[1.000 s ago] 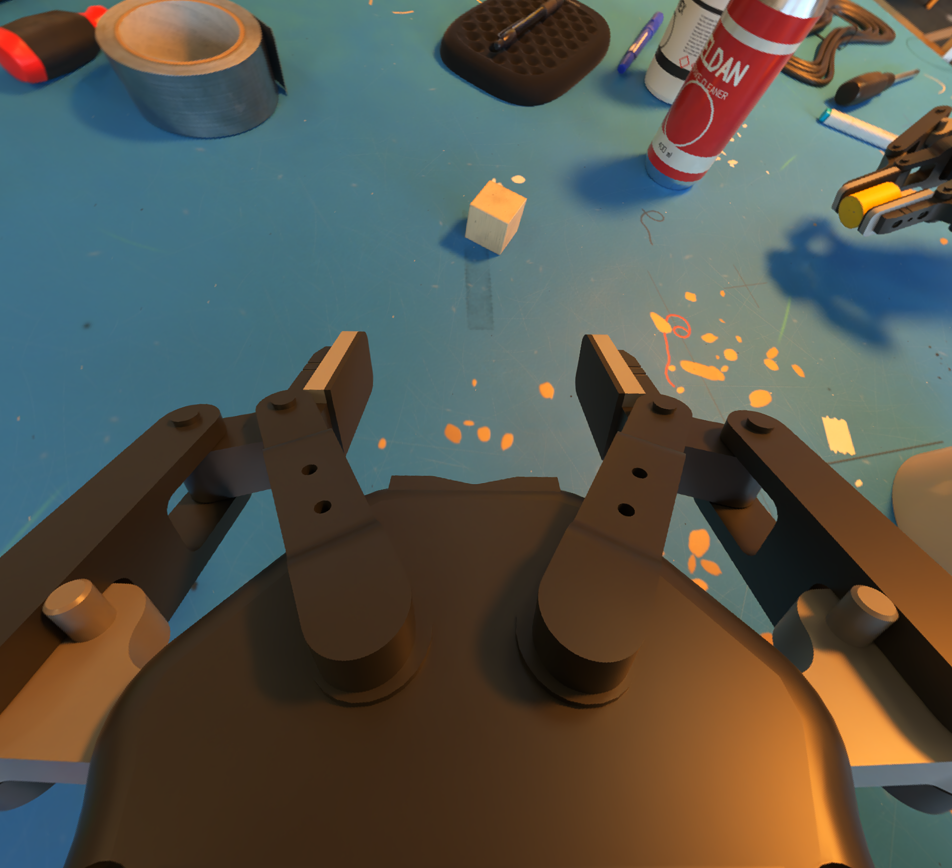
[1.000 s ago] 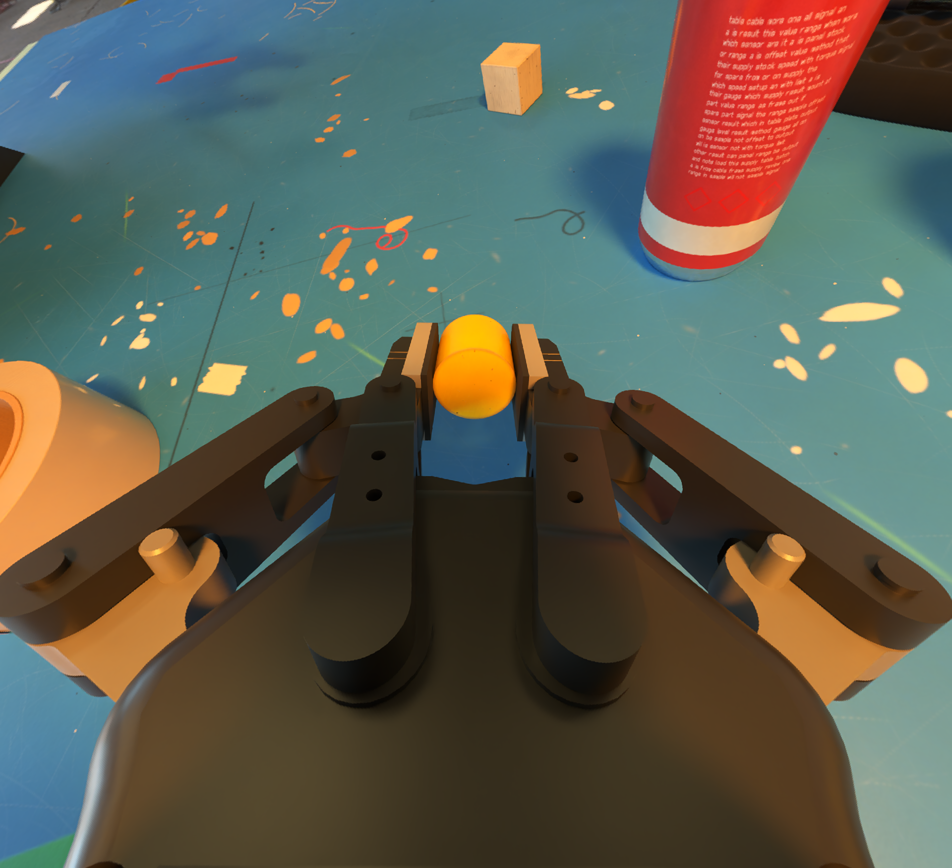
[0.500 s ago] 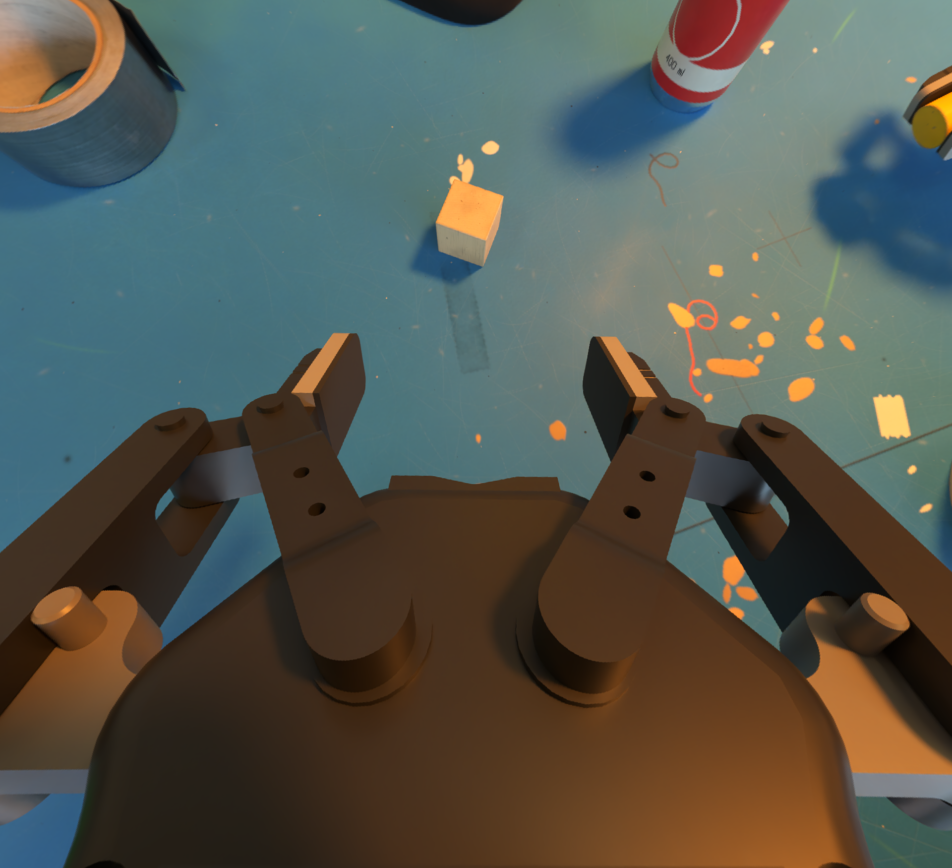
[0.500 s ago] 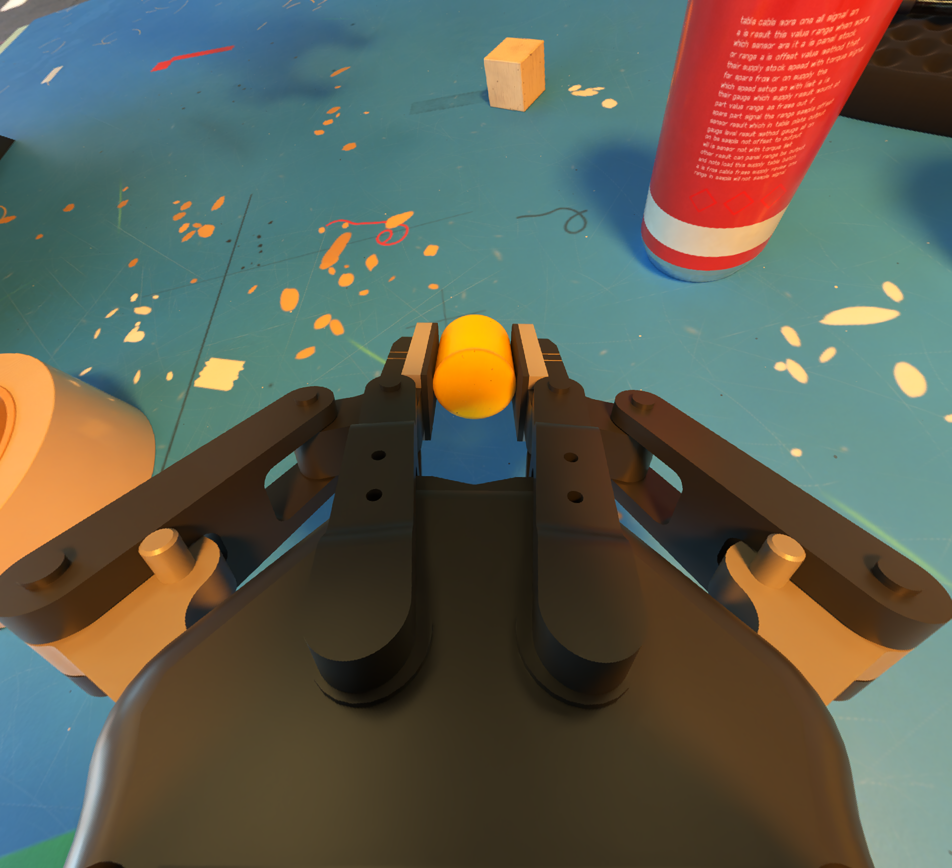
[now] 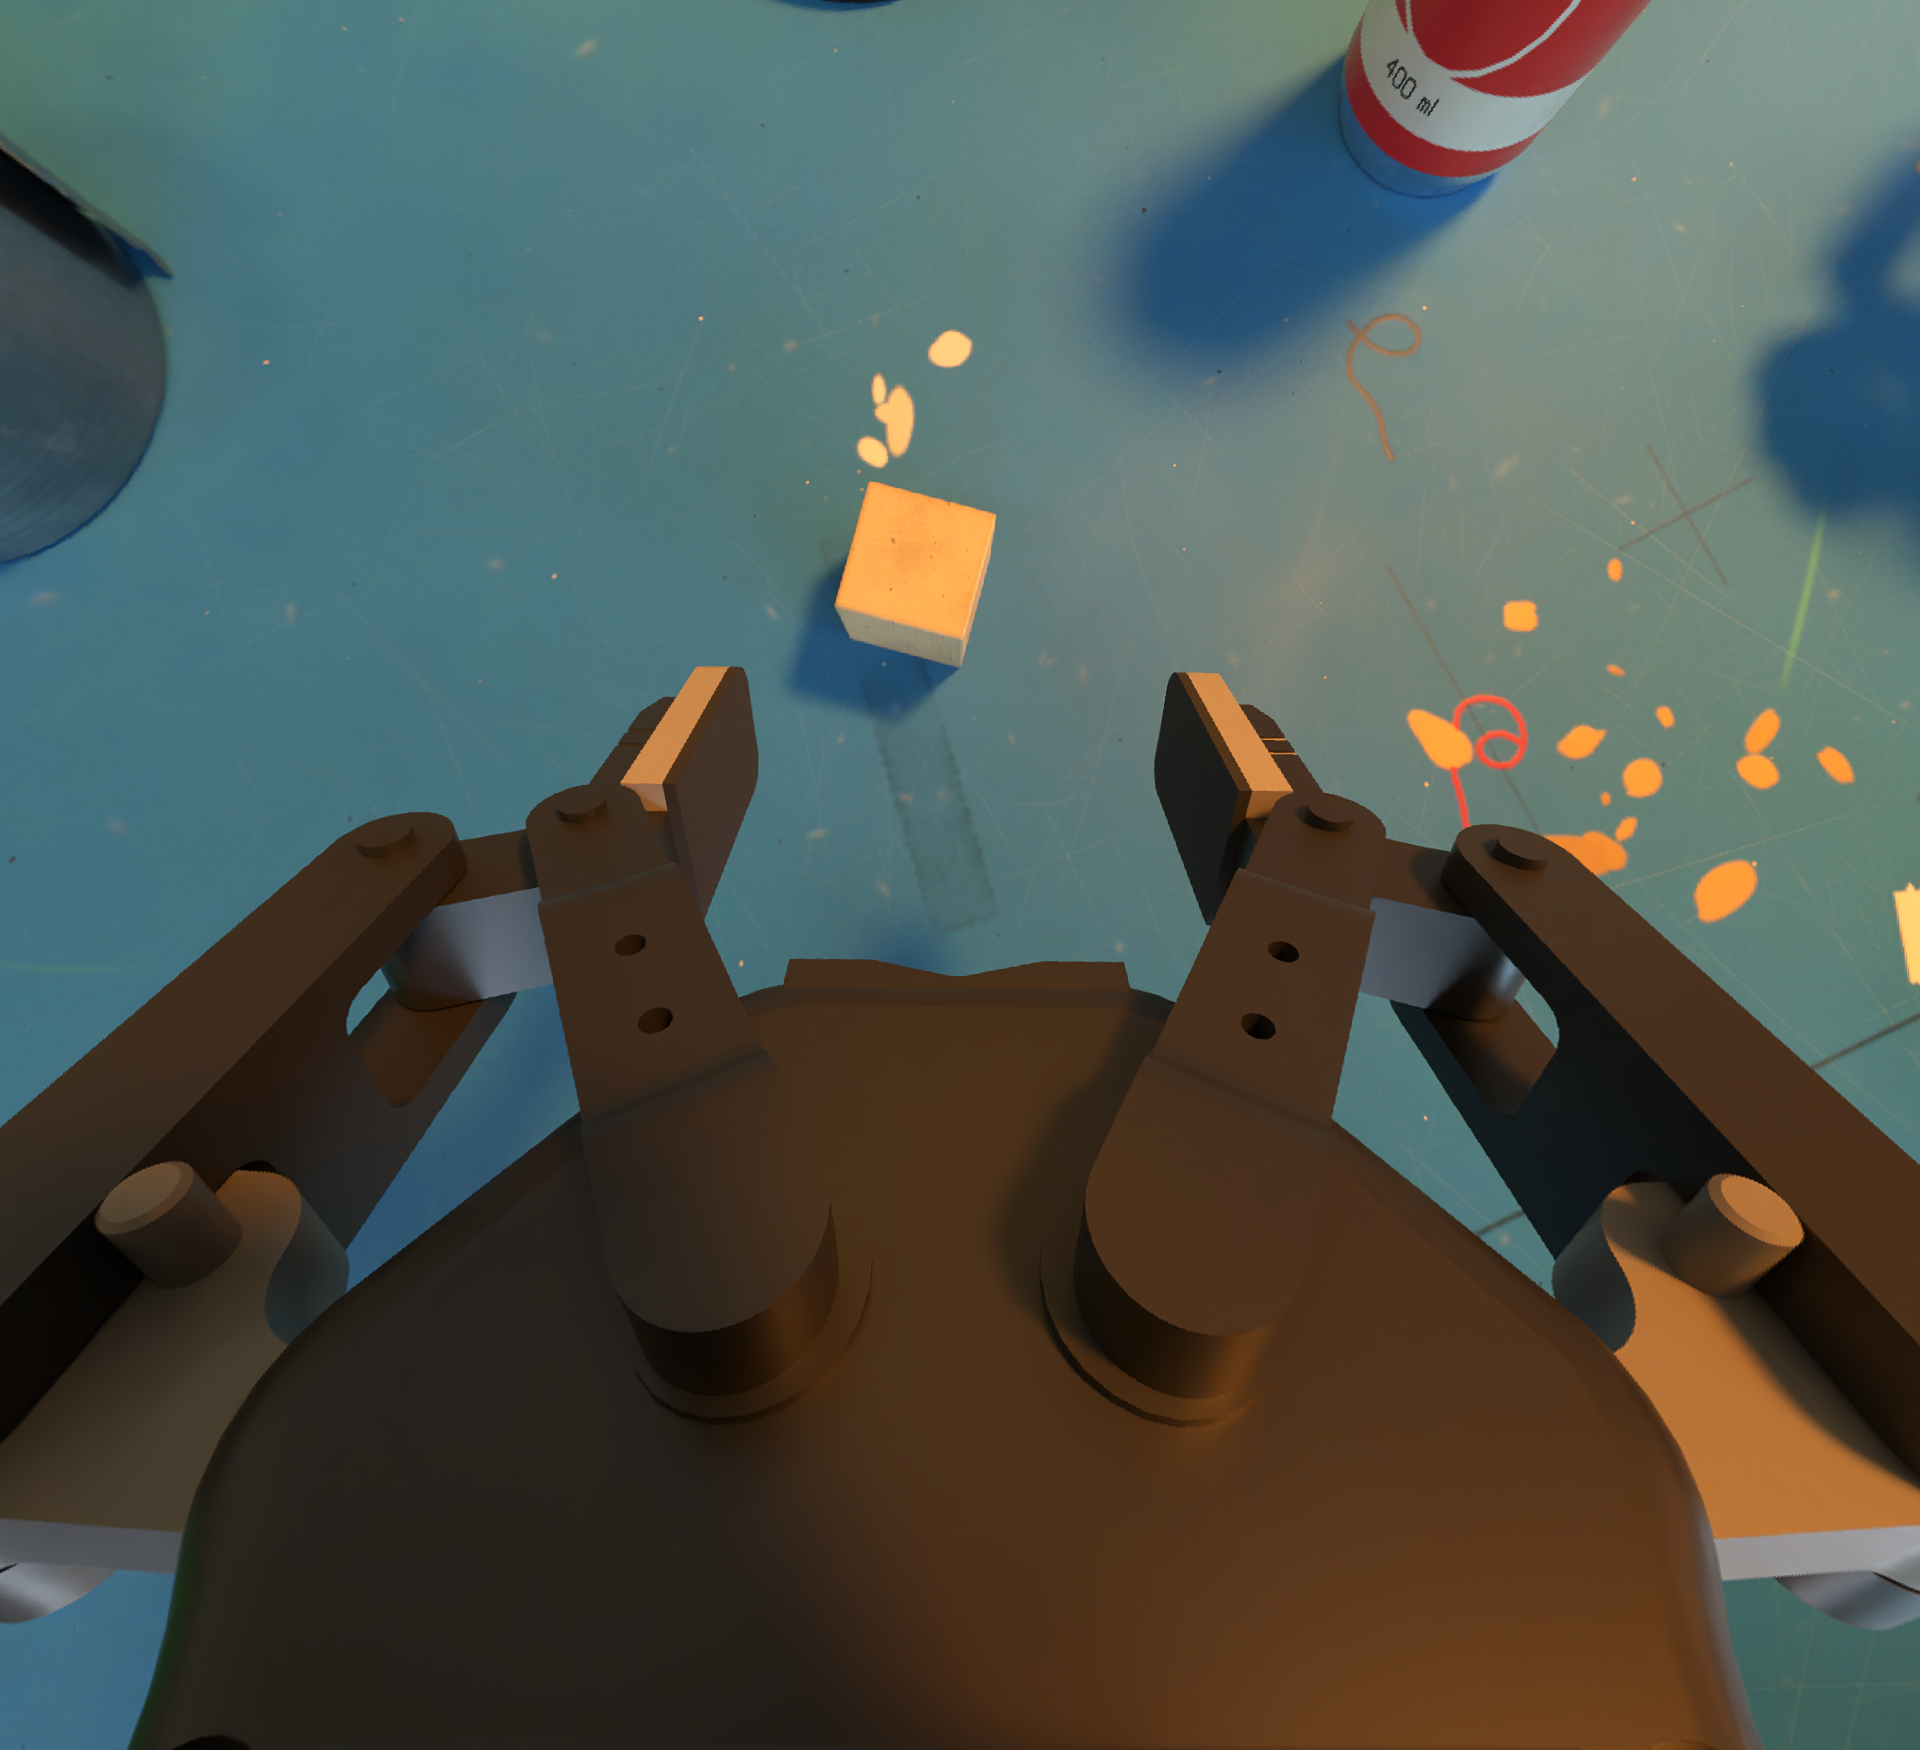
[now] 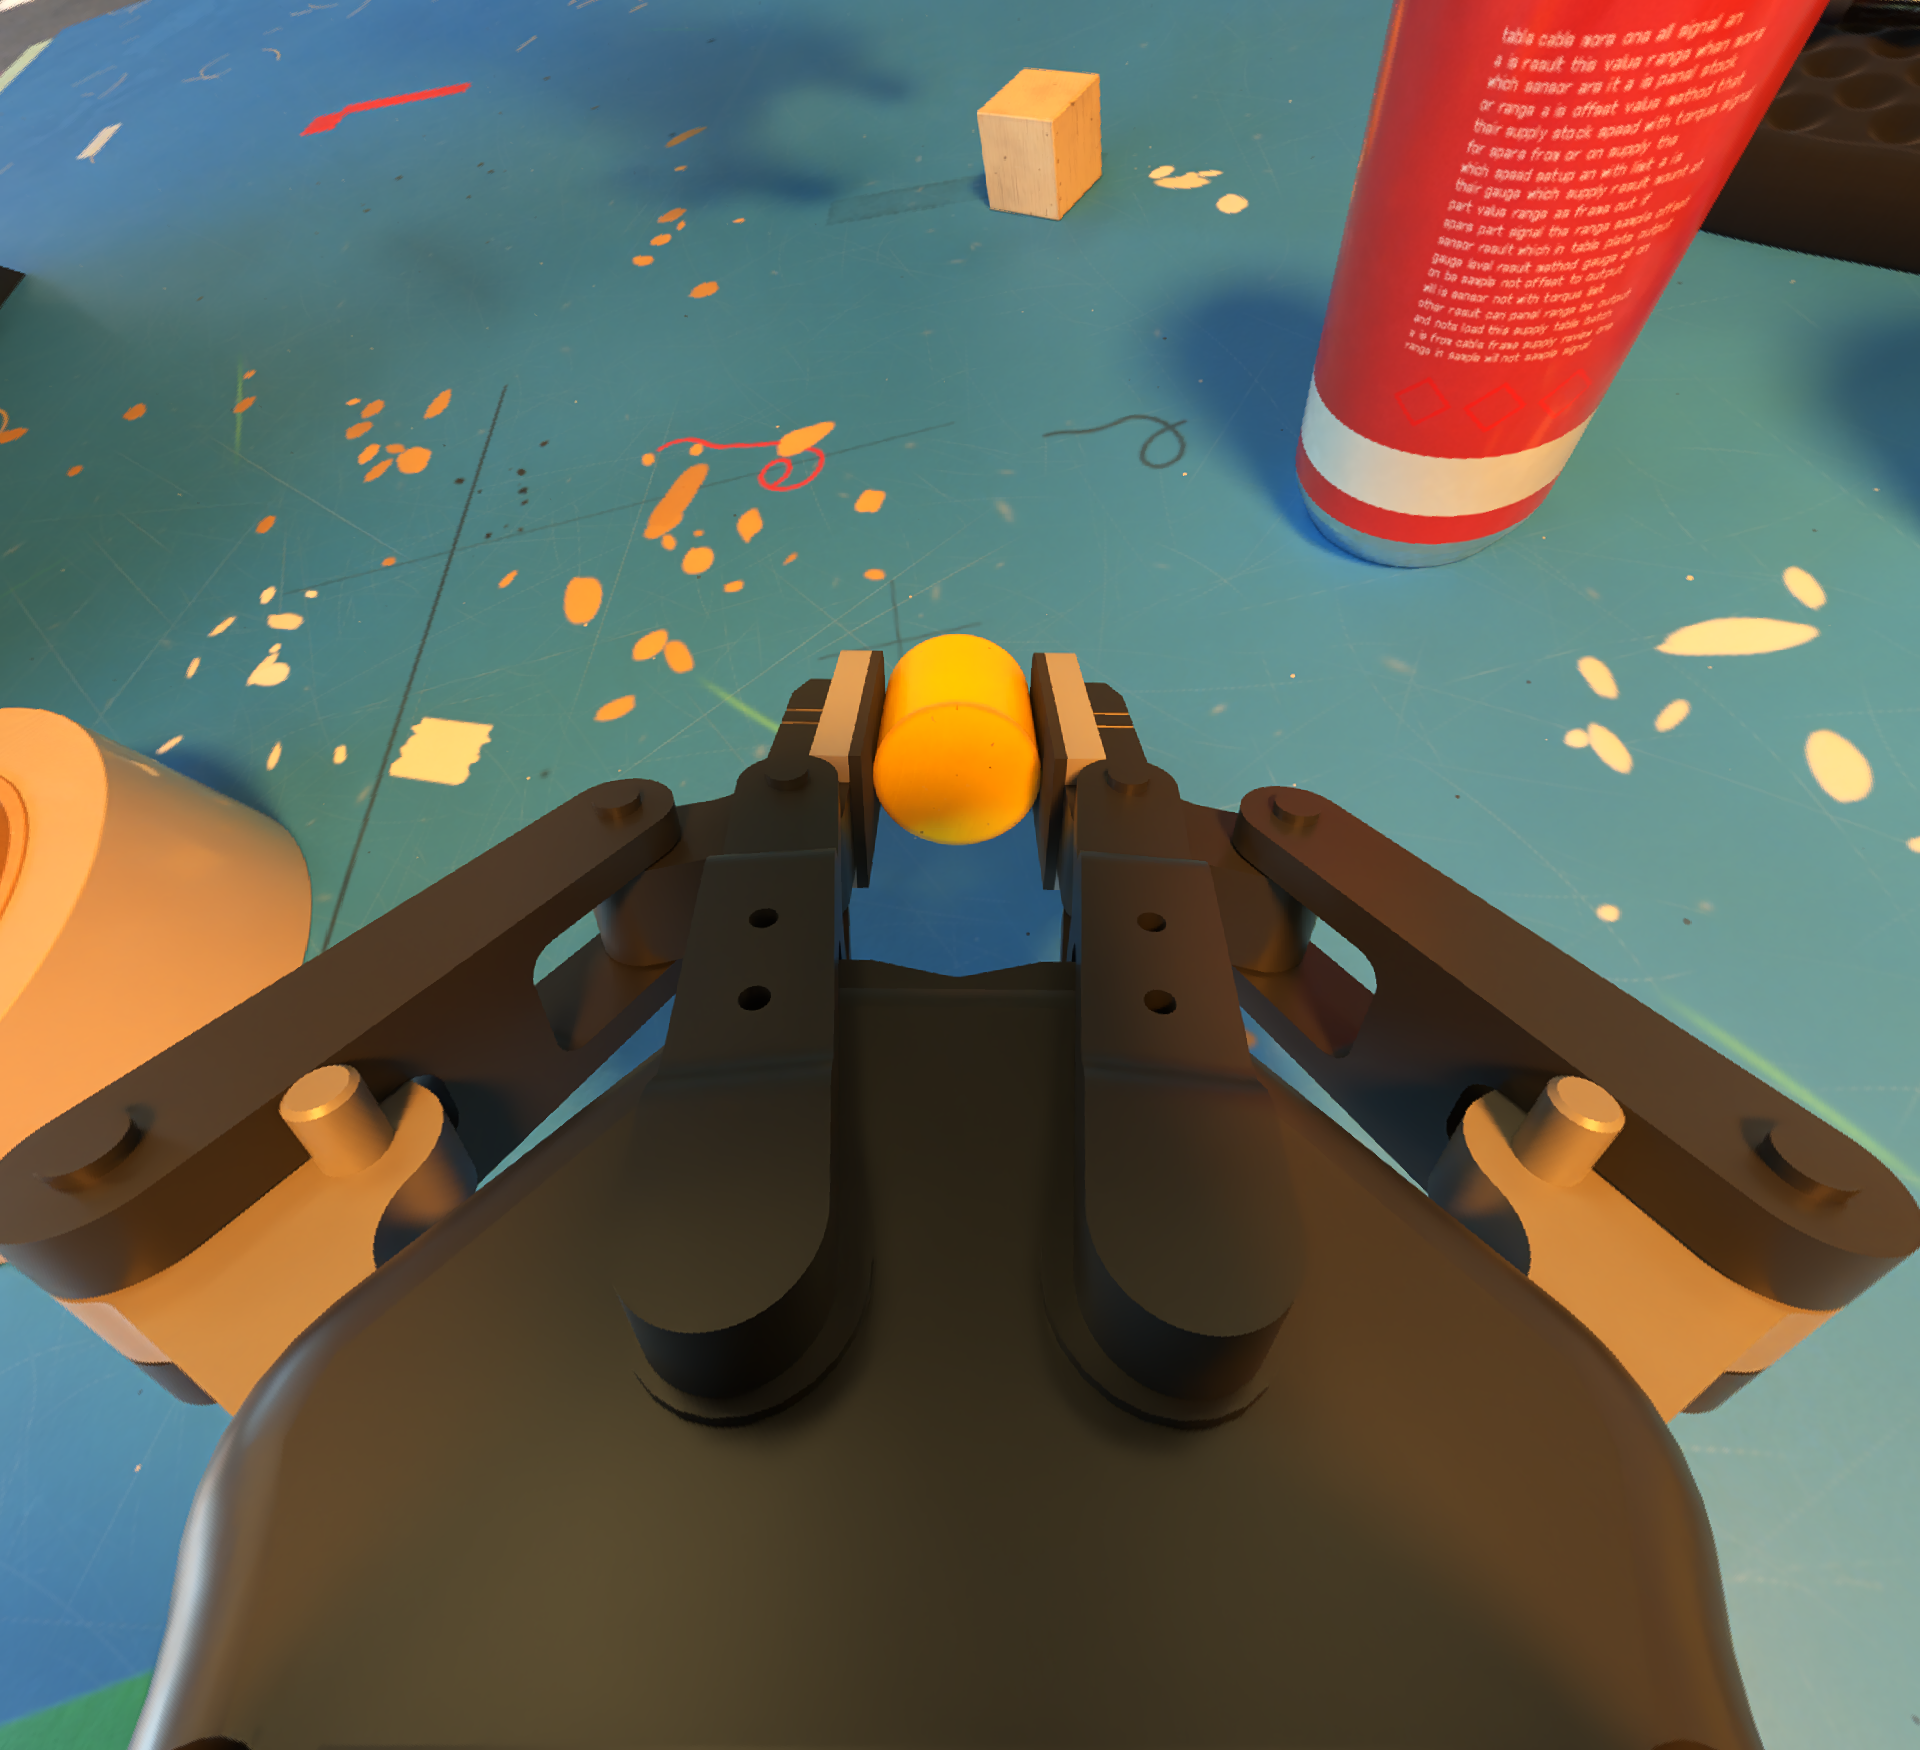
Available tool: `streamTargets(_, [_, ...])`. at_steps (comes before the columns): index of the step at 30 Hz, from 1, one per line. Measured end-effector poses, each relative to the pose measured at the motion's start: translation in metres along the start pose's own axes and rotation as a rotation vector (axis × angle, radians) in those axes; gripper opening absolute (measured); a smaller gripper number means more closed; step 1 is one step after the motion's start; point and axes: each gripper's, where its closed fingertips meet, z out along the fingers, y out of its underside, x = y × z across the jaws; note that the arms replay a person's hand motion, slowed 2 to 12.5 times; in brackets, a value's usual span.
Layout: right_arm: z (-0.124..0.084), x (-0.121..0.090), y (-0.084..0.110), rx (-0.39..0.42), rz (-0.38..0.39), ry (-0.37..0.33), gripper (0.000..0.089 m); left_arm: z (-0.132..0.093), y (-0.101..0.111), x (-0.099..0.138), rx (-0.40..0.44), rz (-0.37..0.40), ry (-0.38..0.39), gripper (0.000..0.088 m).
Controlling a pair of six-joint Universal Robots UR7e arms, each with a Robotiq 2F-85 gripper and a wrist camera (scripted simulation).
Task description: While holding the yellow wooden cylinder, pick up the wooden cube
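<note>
My left gripper [image 5: 956,739] hangs wide open and empty; the wooden cube [image 5: 914,570] sits just ahead, slightly left of centre. My right gripper [image 6: 956,744] clamps the yellow wooden cylinder [image 6: 956,744].

The wooden cube [image 5: 914,573] sits on the table [image 5: 520,412], spray can [image 5: 1496,7] behind-right, tape roll [image 5: 62,412] far left.

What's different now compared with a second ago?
The open left end effector has moved forward and down toward the small wooden cube, now just ahead of its fingertips. Nothing was grasped or released. The right end effector still clamps the yellow wooden cylinder; the cube and the red spray can haven't moved.
</note>
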Motion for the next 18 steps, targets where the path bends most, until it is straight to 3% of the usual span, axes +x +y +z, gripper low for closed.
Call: streamTargets(18, [0.000, 0.000, 0.000, 0.001, -0.002, 0.001, 0.0250, 0.047, -0.003, -0.004, -0.090, 0.093, 0.047, 0.0575])
